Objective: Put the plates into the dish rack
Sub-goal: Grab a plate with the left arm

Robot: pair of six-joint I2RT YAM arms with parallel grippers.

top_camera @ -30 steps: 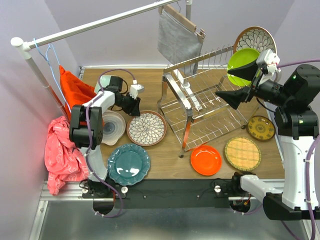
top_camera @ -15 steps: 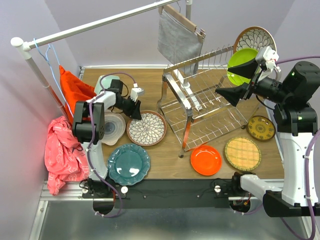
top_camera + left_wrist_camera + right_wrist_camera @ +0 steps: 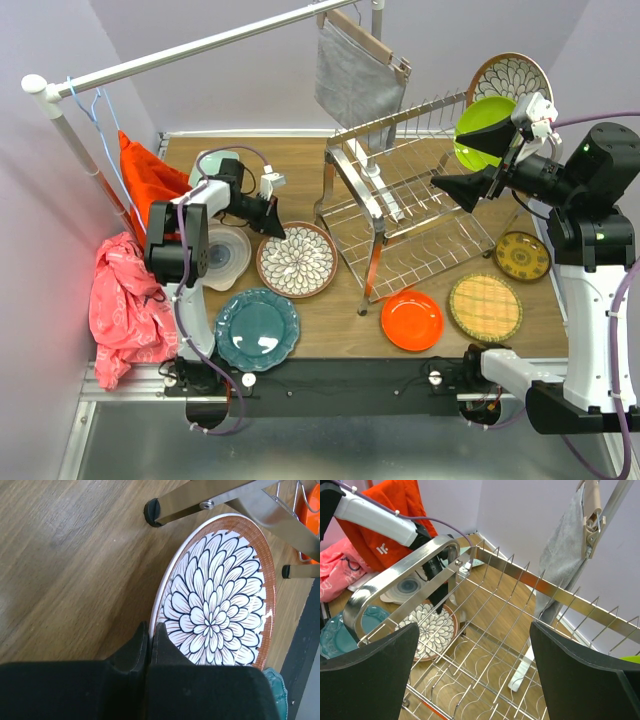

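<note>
Overhead, we count eight plates, one rack [image 3: 400,215] and two arms. Six plates lie flat on the table [image 3: 300,170]: the swirl plate [image 3: 232,250], floral plate [image 3: 295,262], teal plate [image 3: 258,328], orange plate [image 3: 412,320], woven plate [image 3: 485,307] and patterned plate [image 3: 522,256]. Two stand upright at the rack's far right end, the lime plate [image 3: 478,115] in front of a second floral plate [image 3: 515,72]. The left arm covers part of the swirl plate, and a finger of the right gripper [image 3: 445,167] crosses the lime plate's lower edge. The left arm is folded low, with the left gripper [image 3: 277,229] down at the floral plate's left rim. The right arm stands tall, its gripper held over the rack's right side and pointing left. From the left wrist, we see both fingers [image 3: 132,652] pinched on the floral plate's near rim, hiding that stretch of it. A rack leg passes the plate's far edge, and only slivers of the orange and teal plates show. From the right wrist, the two fingers are spread wide with nothing between them. The floral plate shows through the wires, the teal plate is cut off at the left, the lime plate is a mere sliver, and one grey cloth [image 3: 560,555] hangs behind.
</note>
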